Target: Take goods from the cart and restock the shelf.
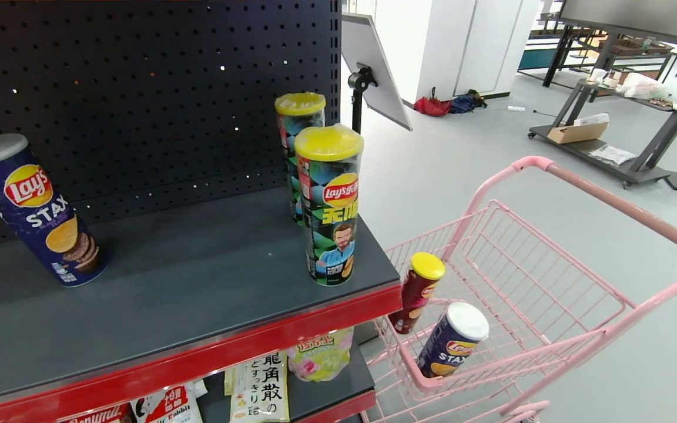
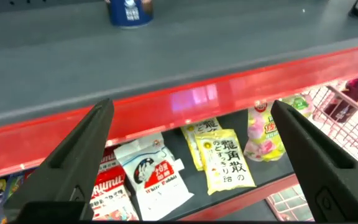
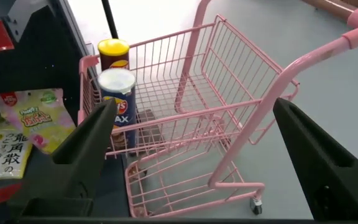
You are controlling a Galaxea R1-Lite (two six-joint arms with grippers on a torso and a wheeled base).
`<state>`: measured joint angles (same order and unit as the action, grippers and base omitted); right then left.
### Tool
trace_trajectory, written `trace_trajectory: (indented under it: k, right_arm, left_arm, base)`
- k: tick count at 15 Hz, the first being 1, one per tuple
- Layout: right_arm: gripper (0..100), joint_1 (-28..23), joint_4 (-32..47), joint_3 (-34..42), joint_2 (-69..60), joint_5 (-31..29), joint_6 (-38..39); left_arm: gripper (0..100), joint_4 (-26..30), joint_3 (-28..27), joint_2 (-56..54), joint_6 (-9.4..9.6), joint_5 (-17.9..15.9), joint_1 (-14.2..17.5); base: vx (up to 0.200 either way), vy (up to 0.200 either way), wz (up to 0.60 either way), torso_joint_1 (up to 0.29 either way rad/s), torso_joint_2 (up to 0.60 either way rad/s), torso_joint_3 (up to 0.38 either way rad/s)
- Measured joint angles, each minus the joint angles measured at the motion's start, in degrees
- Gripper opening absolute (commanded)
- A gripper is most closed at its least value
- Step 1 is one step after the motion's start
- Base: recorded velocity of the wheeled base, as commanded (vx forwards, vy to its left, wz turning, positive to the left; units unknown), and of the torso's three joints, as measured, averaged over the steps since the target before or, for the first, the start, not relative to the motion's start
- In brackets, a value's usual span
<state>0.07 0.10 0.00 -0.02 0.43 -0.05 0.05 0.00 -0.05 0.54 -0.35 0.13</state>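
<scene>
Blue can (image 1: pixel 453 341) and maroon can (image 1: pixel 418 291) noted in pink cart (image 1: pixel 609 202), at 4 o'clock of shelf (image 1: pixel 197 282). Left gripper (image 2: pixel 191 165) and right gripper (image 3: pixel 191 162) are held spread, empty.

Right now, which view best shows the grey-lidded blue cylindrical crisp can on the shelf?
Head view: the blue can shows lid to base on the grey shelf. Left wrist view catches just its base; right wrist view faces the pink wire cart.
</scene>
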Motion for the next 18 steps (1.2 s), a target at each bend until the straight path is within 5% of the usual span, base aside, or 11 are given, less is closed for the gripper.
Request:
trace_trajectory:
  k: [18]
  right_arm:
    - [100,0.0,0.0,0.0,0.0,0.0,0.0]
  left_arm:
    - [100,0.0,0.0,0.0,0.0,-0.1,0.0]
  base:
    - [0.0,0.0,0.0,-0.046,0.13,0.08]
